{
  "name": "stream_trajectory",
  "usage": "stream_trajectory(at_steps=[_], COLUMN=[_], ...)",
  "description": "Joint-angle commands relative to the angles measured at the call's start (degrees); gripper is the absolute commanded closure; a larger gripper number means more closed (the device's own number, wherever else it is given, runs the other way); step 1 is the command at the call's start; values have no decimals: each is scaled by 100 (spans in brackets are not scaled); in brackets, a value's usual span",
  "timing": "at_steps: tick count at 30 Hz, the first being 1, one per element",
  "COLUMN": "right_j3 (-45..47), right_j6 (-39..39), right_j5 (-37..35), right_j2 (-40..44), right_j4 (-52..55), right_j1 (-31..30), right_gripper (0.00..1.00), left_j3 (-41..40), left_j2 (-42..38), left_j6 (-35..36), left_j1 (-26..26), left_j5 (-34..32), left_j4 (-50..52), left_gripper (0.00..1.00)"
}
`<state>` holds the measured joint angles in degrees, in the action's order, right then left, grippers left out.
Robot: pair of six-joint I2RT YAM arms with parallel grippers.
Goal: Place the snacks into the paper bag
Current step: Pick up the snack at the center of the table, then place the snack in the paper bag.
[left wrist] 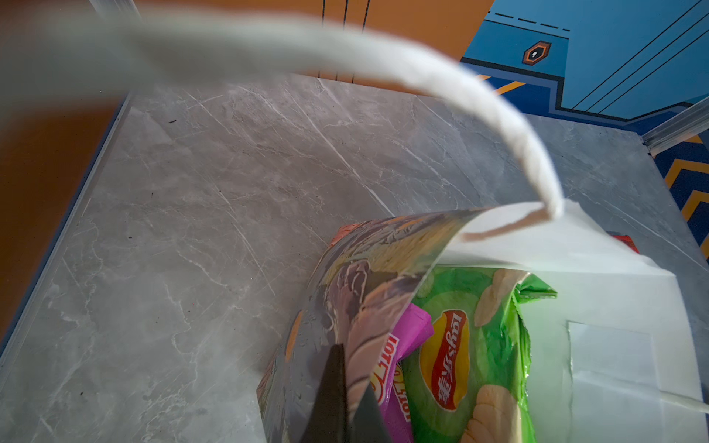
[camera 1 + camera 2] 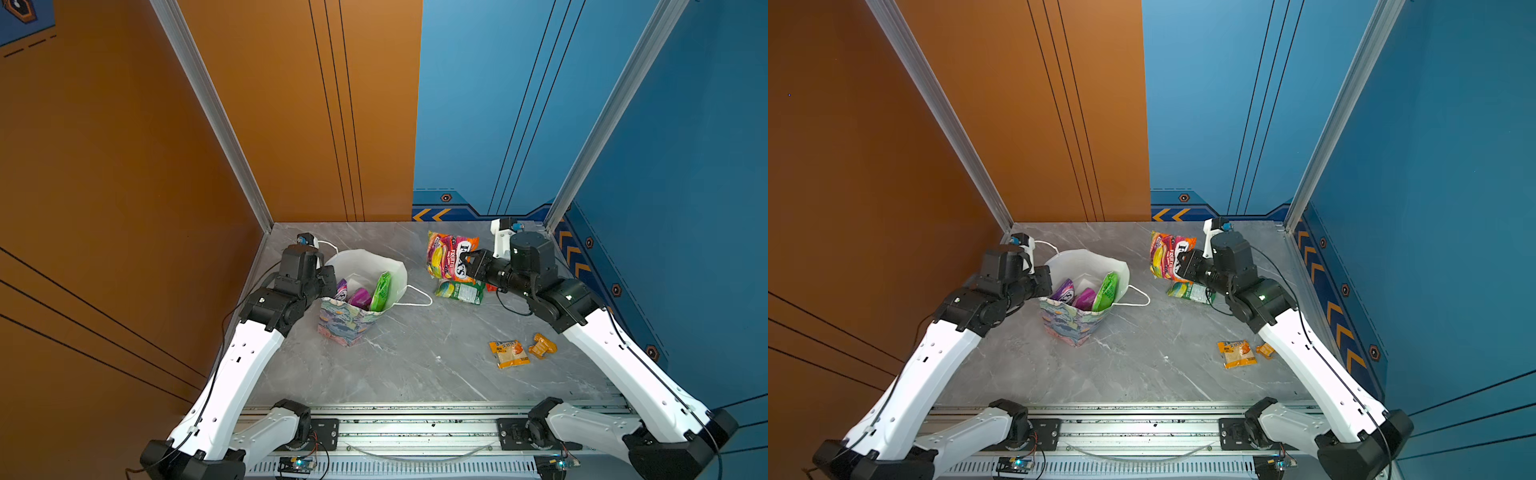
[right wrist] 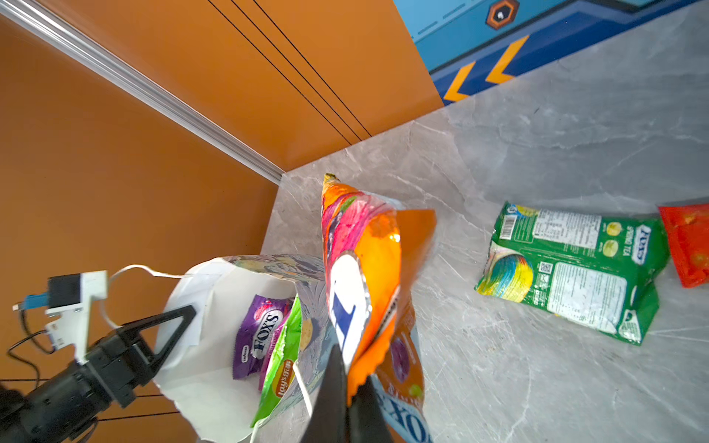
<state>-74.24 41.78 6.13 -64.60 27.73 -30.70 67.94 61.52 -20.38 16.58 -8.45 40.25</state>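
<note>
**A:** Where does our paper bag [image 2: 345, 326] stand?

**B:** Upright toward the worktop's [image 2: 407, 374] back-left corner, mouth open. Our left gripper [image 2: 329, 279] is clamped on the rim nearest the left edge. We judge the thin paper walls will buckle under a hard pull. Inside stand the green Lay's packet [image 2: 381, 291], a magenta packet [image 2: 359, 297] and a purple packet [image 2: 341, 289].

**A:** And the packet we carry?

**B:** Our right gripper [image 2: 473, 262] is closed on one edge of the multicoloured fruits packet [image 2: 446, 253], held up near the back edge, right of the bag. We reckon it light, crinkly and slippery, so the flat sealed edge is the safest hold.

**A:** What remains on the worktop?

**B:** The green-white packet [image 2: 459, 291] lies just below that gripper. The yellow-orange packet [image 2: 509, 353] lies toward the right edge with a small orange packet [image 2: 542, 345] beside it. The red packet [image 3: 686, 245], mostly hidden, lies just beside the green-white one.
</note>
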Motion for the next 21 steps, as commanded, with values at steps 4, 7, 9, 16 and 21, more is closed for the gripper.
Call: stream_trajectory(at_steps=[4, 7, 9, 16, 21], right_j3=[-345, -407, -447, -578, -472], right_j6=[-180, -231, -262, -460, -368], right_j5=[-167, -215, -172, 18, 33], right_j2=[255, 201, 125, -174, -276], right_j4=[-29, -82, -146, -366, -553], right_j1=[-569, -886, -1139, -1544, -1771], right_gripper=[100, 100, 100, 100, 100], left_j3=[367, 539, 687, 993, 1079], left_j2=[237, 396, 502, 688, 783], left_j6=[-27, -10, 21, 149, 294], left_j1=[173, 347, 495, 1066, 1518], left_j5=[68, -115, -296, -784, -1149], left_j4=[-219, -81, 50, 342, 371], left_gripper=[100, 100, 100, 100, 100])
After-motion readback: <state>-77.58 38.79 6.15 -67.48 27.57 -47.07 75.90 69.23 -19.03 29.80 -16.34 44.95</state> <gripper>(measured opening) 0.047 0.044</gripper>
